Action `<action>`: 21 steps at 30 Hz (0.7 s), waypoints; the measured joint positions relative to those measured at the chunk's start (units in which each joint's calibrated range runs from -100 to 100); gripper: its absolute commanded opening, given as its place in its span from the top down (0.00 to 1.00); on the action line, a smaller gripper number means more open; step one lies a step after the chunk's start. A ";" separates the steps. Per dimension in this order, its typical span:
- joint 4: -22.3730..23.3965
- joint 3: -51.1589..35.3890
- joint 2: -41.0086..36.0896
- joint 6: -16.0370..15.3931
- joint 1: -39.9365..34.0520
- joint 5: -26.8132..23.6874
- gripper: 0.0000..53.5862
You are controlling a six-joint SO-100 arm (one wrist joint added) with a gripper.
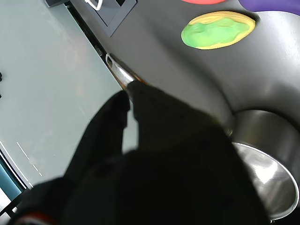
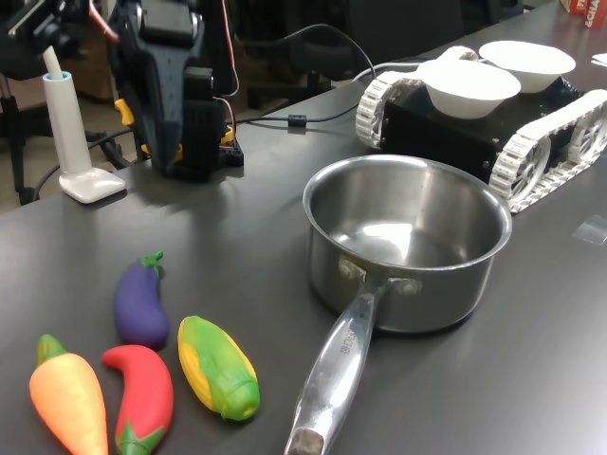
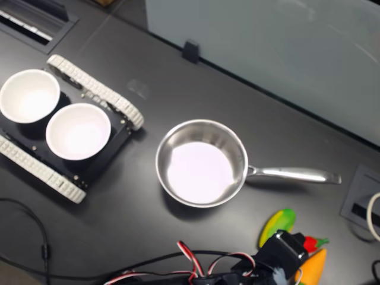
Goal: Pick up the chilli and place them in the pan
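I see the dark table (image 2: 237,246) carrying everything. The tracked robot base (image 2: 493,123) sits at the first exterior view's upper right with two white bowls (image 2: 469,87) on top. The pan (image 2: 406,245) stands upright and empty near the middle, its handle (image 2: 334,370) pointing toward the first exterior view's bottom edge. My arm (image 2: 175,85) stands at the far side of the table in the first exterior view, well apart from the pan. The gripper (image 1: 129,110) fills the wrist view as a dark blur over the handle; I cannot tell whether its jaws are parted. The chilli (image 2: 142,396) lies on the table at the first exterior view's lower left, between carrot (image 2: 68,403) and corn (image 2: 220,367), with the eggplant (image 2: 140,301) just behind.
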 measured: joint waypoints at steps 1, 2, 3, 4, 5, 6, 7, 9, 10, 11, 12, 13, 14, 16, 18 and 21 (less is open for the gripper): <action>-0.34 0.00 0.51 -0.09 0.11 0.20 0.90; -0.76 0.00 0.93 -0.09 0.44 0.29 0.89; -1.19 0.00 1.43 -0.09 0.66 0.54 0.87; -1.53 0.00 2.02 -0.18 0.99 0.73 0.83; -1.78 0.00 2.44 -0.64 1.43 0.93 0.80; -2.21 0.00 2.86 -1.29 1.98 1.37 0.79; -2.55 0.00 3.11 -1.65 2.42 1.81 0.77; -3.40 0.72 3.45 -2.11 3.08 2.44 0.75; -3.74 1.18 3.79 -2.20 3.30 2.93 0.73; -3.91 1.45 4.38 -2.20 3.41 3.27 0.72; -4.16 1.72 5.13 -2.20 3.41 3.71 0.71; -4.42 1.72 5.72 -2.20 3.41 4.10 0.69; -4.59 1.72 6.40 -2.20 3.52 4.44 0.68; -5.18 1.72 7.24 -2.30 4.07 5.32 0.65; -5.78 1.72 8.16 -2.30 4.73 6.25 0.63; -6.54 1.72 9.18 -2.48 5.17 7.52 0.58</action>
